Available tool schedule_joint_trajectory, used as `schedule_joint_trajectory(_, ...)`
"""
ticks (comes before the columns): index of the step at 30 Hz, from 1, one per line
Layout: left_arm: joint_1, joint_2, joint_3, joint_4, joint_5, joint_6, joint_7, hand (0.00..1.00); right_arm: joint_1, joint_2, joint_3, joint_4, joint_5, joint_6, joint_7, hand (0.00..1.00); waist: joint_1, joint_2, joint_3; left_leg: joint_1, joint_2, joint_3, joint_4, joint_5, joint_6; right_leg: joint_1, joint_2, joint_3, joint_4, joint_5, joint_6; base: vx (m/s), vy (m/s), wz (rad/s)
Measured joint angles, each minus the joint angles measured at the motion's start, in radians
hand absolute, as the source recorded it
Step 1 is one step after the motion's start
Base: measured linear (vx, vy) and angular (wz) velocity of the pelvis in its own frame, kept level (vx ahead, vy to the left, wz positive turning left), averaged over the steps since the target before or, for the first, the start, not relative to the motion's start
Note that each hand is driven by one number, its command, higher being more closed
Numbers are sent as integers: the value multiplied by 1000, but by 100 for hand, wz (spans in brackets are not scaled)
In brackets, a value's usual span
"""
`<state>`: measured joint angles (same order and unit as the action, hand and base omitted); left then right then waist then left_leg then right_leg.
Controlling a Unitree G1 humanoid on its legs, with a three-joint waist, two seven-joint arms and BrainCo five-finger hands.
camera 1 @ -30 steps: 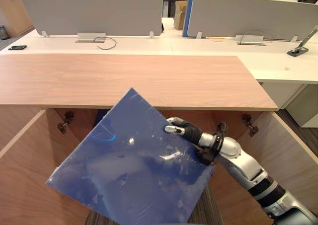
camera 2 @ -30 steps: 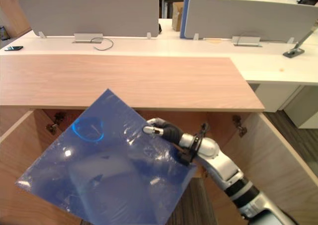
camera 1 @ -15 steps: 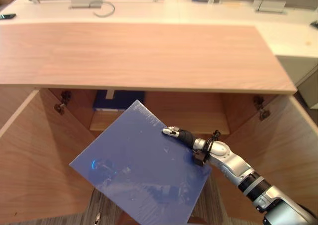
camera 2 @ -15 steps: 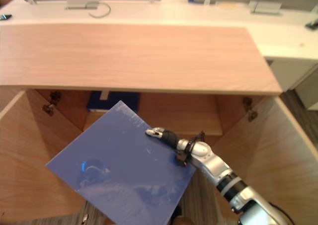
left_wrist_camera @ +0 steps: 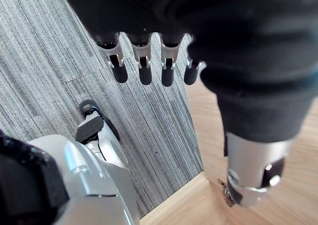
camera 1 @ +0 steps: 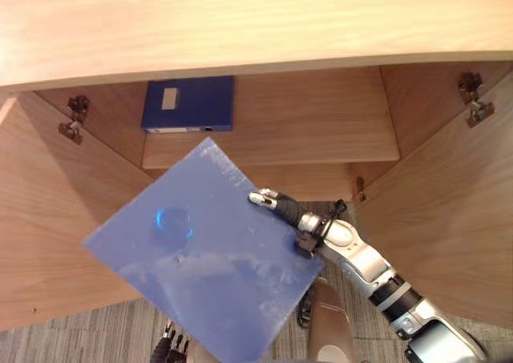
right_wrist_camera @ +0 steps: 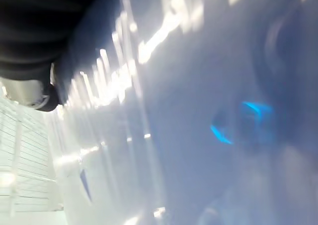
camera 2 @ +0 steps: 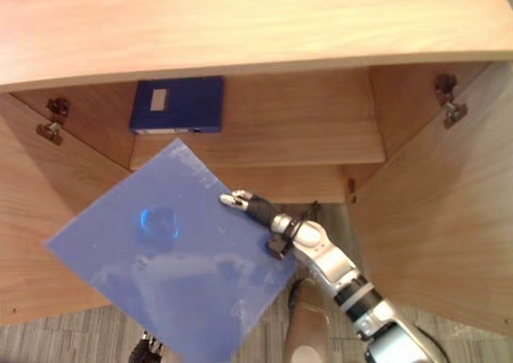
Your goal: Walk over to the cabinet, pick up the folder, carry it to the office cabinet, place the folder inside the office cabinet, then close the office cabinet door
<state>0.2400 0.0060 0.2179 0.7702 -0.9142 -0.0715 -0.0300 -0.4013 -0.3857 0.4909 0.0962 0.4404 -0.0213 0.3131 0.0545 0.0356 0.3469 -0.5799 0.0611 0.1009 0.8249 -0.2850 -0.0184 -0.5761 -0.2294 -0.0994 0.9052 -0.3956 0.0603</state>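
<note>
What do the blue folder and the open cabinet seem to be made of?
The blue folder: probably glossy plastic, judging by the bright reflections on its sheet. The cabinet: light wood or wood-look laminate, matte, with visible grain; which one, I cannot tell.

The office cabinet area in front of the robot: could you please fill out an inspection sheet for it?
Surface: office cabinet with both doors swung open; its inner shelf is mostly bare.
Job's things: blue folder held tilted in the air in front of the opening, not yet inside.
Clutter: a dark blue box file sits at the shelf's left end.
Hands: right hand pinches the folder's edge, thumb on top; left hand hangs open, holding nothing.
Cables: nothing seen.
Surroundings: grey striped carpet below the left hand and in front of the cabinet.
</note>
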Motion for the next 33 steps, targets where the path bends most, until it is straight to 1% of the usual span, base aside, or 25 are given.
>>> schedule_joint_trajectory(2, 0, 0, -4, -21, -3, 0, 1, 0, -9, 17, -74, -7, 27, -5, -36, 100, 10, 0, 18, -44, 12, 1, 65, -29, -1, -37, -2, 4, 63, -27, -5, -5, -2, -2)
schedule_joint_trajectory(4, 0, 0, -5, -35, -3, 0, 1, 0, -14, 20, -116, -7, 54, -9, -62, 100, 12, 1, 22, -72, 17, -1, 99, -41, -1, -63, -2, 4, 92, -35, -9, 0, 0, 0)
schedule_joint_trajectory(6, -6, 0, -7, -63, -3, -1, 2, 0, -38, 24, -201, -6, 96, -16, -110, 100, 15, 0, 43, -119, 27, -4, 157, -62, 0, -106, -5, 4, 144, -50, -9, 0, 0, 0)
schedule_joint_trajectory(8, -31, 2, -6, -66, -3, -2, 5, 0, -56, 35, -307, 3, 144, -38, -201, 100, 16, 3, 70, -145, 31, -6, 209, -85, 1, -132, -13, 4, 194, -70, -6, 0, 0, 0)
schedule_joint_trajectory(9, -36, 2, -6, -69, -3, -2, 6, 0, -66, 40, -343, 12, 162, -47, -226, 100, 16, 5, 74, -155, 33, -6, 226, -92, 2, -140, -15, 4, 206, -75, -7, 0, 0, 0)
schedule_joint_trajectory(11, -48, 2, -7, -71, -3, -3, 12, 0, -89, 35, -390, 35, 178, -63, -270, 100, 15, 7, 84, -169, 36, -8, 256, -106, 5, -151, -15, 7, 230, -86, -7, -8, 15, -1)
schedule_joint_trajectory(13, -63, 5, -6, -67, -3, -3, 27, 0, -113, 19, -395, 46, 189, -67, -309, 100, 15, 7, 85, -201, 39, -9, 286, -114, 6, -181, -16, 10, 256, -92, -7, -9, 18, 0)
schedule_joint_trajectory(14, -69, 7, -6, -64, -3, -2, 31, 0, -125, 26, -404, 58, 196, -67, -323, 100, 15, 7, 85, -210, 39, -10, 292, -115, 7, -190, -16, 12, 263, -93, -7, -24, 35, 1)
schedule_joint_trajectory(16, -86, 7, -7, -55, -3, -2, 43, 0, -179, 48, -469, 129, 224, -67, -376, 100, 21, 10, 91, -243, 38, -13, 315, -116, 8, -221, -19, 15, 287, -95, -8, -27, 29, 4)
schedule_joint_trajectory(18, -90, 9, -7, -46, -3, -2, 47, 0, -230, 46, -514, 197, 250, -65, -409, 100, 21, 11, 92, -272, 36, -17, 333, -116, 9, -248, -22, 16, 305, -98, -9, -17, 19, 5)
schedule_joint_trajectory(21, -97, 14, -7, -28, -3, -2, 51, 0, -281, 41, -550, 257, 284, -64, -434, 100, 22, 11, 93, -301, 33, -23, 350, -117, 9, -274, -26, 15, 324, -102, -11, -10, 10, 7)
schedule_joint_trajectory(23, -100, 18, -10, -16, -4, 0, 59, 0, -337, 37, -568, 317, 326, -62, -450, 100, 20, 11, 93, -327, 28, -30, 367, -117, 9, -295, -34, 12, 344, -109, -13, -3, -3, 12)
schedule_joint_trajectory(25, -101, 18, -12, -12, -8, 1, 73, 0, -410, 37, -591, 391, 409, -61, -482, 100, 24, 12, 94, -350, 26, -36, 382, -117, 9, -315, -38, 8, 361, -113, -14, 1, -8, 8)
schedule_joint_trajectory(28, -102, 17, -17, -2, -17, 1, 85, 0, -480, 38, -621, 457, 493, -62, -516, 100, 25, 15, 96, -361, 22, -44, 392, -117, 9, -318, -43, 1, 368, -116, -14, 5, -6, 8)
schedule_joint_trajectory(30, -108, 16, -20, 6, -20, 2, 101, 0, -551, 38, -671, 508, 572, -69, -567, 100, 33, 19, 98, -366, 21, -47, 398, -117, 9, -319, -45, -1, 372, -118, -13, 6, -5, 4)
schedule_joint_trajectory(31, -110, 16, -22, 7, -21, 2, 106, 0, -572, 39, -682, 519, 592, -74, -581, 100, 34, 20, 98, -368, 21, -47, 400, -117, 9, -322, -45, -1, 374, -118, -13, 0, 0, 0)
schedule_joint_trajectory(32, -111, 16, -27, 5, -21, 0, 120, 0, -624, 40, -712, 536, 641, -90, -615, 100, 37, 21, 98, -387, 20, -48, 406, -117, 9, -340, -47, -1, 380, -120, -10, 0, 0, 0)
schedule_joint_trajectory(33, -111, 16, -29, 4, -21, -1, 124, 0, -644, 40, -726, 539, 659, -96, -626, 100, 38, 22, 98, -397, 20, -49, 410, -117, 9, -349, -48, -1, 383, -120, -10, 0, 0, 0)
